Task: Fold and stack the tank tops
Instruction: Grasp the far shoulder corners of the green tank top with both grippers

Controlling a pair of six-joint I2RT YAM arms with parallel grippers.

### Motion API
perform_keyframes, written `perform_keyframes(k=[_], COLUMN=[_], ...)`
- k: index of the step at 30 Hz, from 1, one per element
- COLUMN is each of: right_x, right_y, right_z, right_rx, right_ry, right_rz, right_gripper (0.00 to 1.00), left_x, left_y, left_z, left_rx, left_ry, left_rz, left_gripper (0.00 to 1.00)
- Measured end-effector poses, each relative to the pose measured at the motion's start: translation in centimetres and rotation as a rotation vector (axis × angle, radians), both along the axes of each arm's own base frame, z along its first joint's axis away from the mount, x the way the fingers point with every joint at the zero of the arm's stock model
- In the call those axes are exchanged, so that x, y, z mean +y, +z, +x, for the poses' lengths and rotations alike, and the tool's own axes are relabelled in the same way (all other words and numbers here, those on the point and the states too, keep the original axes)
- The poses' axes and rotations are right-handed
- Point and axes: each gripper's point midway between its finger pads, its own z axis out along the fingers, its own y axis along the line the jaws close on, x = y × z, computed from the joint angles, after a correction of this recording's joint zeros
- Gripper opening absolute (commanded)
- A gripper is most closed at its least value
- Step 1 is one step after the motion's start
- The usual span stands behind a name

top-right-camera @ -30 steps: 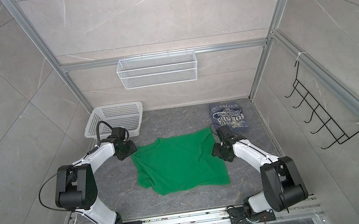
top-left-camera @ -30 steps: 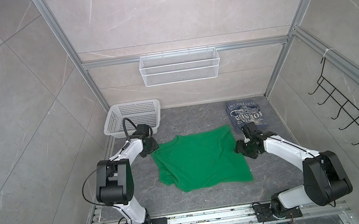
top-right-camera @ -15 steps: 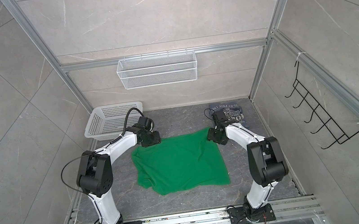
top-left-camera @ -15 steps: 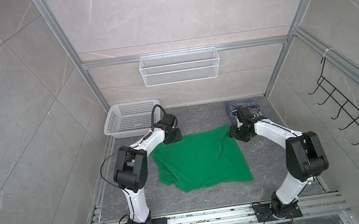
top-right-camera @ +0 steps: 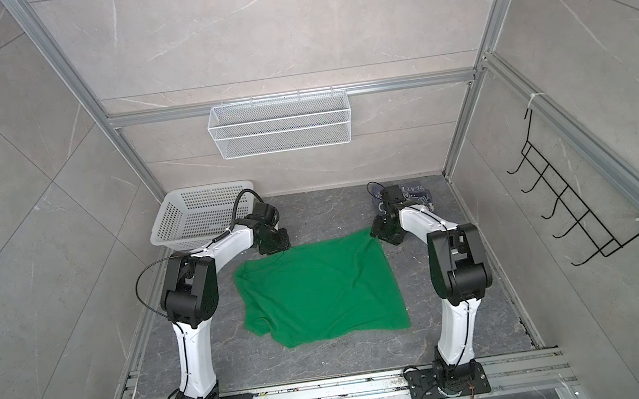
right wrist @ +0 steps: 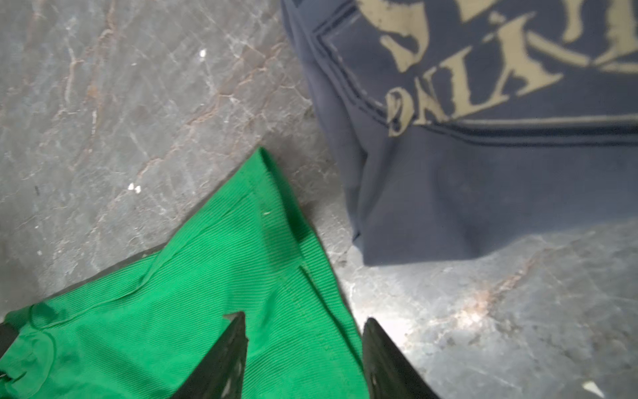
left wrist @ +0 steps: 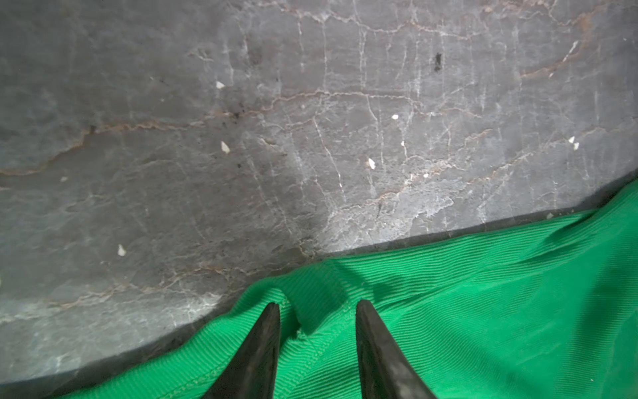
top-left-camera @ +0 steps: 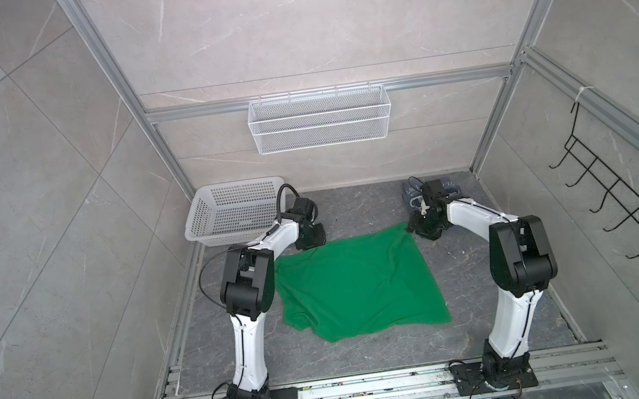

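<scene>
The bright green tank top (top-left-camera: pixel 358 283) (top-right-camera: pixel 317 289) lies spread flat on the grey stone table in both top views. The slate-blue tank top (top-left-camera: pixel 452 188) (right wrist: pixel 483 172) lies folded at the back right, print up. My left gripper (top-left-camera: pixel 313 245) (left wrist: pixel 317 303) is down at the green top's far edge, left of the middle. Its jaws stand apart, straddling a raised ridge of the green cloth (left wrist: pixel 483 311). My right gripper (top-left-camera: pixel 418 231) (right wrist: pixel 305 316) is at the far right corner. It is open, with one finger on the green cloth (right wrist: pixel 172 311) and the other just off its edge.
A white perforated basket (top-left-camera: pixel 202 212) stands at the back left, close behind the left arm. On the back wall hangs a white wire basket (top-left-camera: pixel 320 120). A black hook rack (top-left-camera: pixel 625 210) is fixed to the right wall. The blue top lies just beyond the right gripper.
The left gripper moved from the green top's far left corner rightward along the far edge, the right one from the right edge to the far right corner, and both settled onto the cloth. Both pairs of jaws have narrowed.
</scene>
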Motion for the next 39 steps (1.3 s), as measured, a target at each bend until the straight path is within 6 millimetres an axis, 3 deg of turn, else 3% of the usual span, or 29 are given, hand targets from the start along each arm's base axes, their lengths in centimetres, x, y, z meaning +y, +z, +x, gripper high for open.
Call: perform_keyframes(k=[10,17,27,30,39], right_x=[-0.6,-0.6,-0.6,-0.5,-0.5], right_y=[-0.1,0.0,0.3,0.1,-0.3], right_z=[0.1,0.0,-0.8,-1.1,-1.5], right_rx=[0.002,-0.001,-0.001,0.008,0.019], right_ry=[-0.014,-0.013,-0.011,-0.008,-0.007], right_rz=[0.001,0.008,0.018,0.025,0.030], right_gripper=[0.56,0.56,0.56,0.55,0.55], left_x=[-0.4,-0.9,0.1,0.0,0.1], left_y=[-0.2,-0.5,-1.7,-1.7,-1.9], left_z=[-1.0,-1.3,-1.1,-1.0,-1.0], left_rx=[0.033,0.024,-0.034,-0.048,-0.062], left_ry=[-0.047,-0.110,-0.192,-0.215,-0.241], left_rz=[-0.009,-0.021,-0.022,-0.029,-0.027], left_gripper=[0.43,0.39,0.44,0.40,0.16])
